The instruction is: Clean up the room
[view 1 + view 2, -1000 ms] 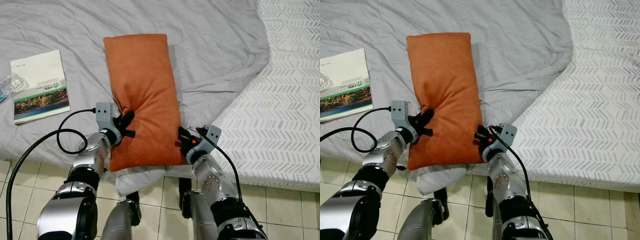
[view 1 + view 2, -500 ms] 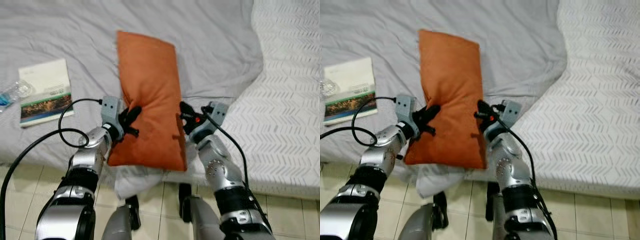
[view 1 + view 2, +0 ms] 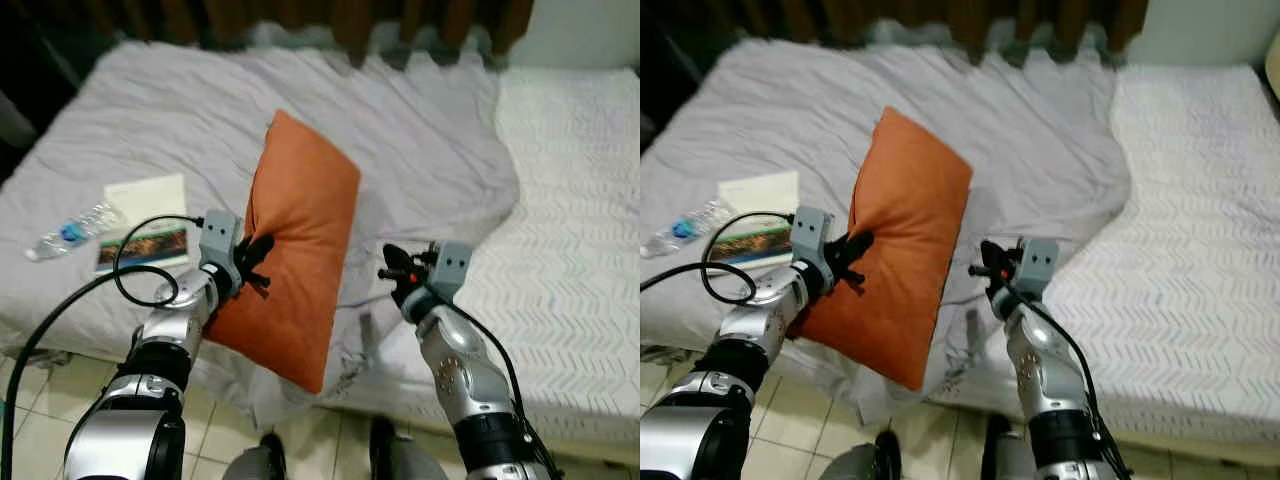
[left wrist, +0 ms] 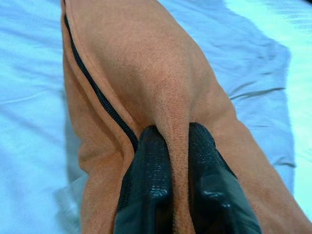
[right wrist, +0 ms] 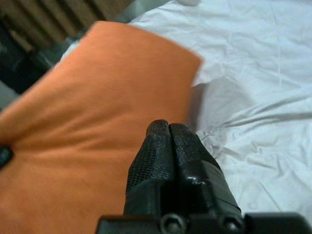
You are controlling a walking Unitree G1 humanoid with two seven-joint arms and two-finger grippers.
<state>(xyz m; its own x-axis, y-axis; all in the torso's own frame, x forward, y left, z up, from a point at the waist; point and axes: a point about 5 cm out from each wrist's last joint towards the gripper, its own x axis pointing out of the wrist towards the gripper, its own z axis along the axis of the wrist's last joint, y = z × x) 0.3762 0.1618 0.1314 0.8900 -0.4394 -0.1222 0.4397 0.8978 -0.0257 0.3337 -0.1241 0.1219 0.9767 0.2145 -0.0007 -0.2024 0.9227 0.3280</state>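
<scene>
Two claws up front, and only one has a grip! The left claw (image 3: pixel 254 262) pinches a fold of the orange pillow (image 3: pixel 295 255) along its long edge; the left wrist view reveals a dark zipper (image 4: pixel 100 100) running beside its fingers (image 4: pixel 146 180), plus soft suede-like fabric. The right claw (image 3: pixel 392 272) hangs free beside the pillow's other side, fingers pressed together on nothing, apart from the cloth. The pillow tilts up off the bed (image 3: pixel 420 150), its lower corner over the bed's near edge. Beyond the left claw lie a booklet (image 3: pixel 146 220) and clear plastic bottle (image 3: pixel 72 232) on rumpled grey sheet. Past the right claw, patterned white mattress (image 3: pixel 570 230) lies open.
</scene>
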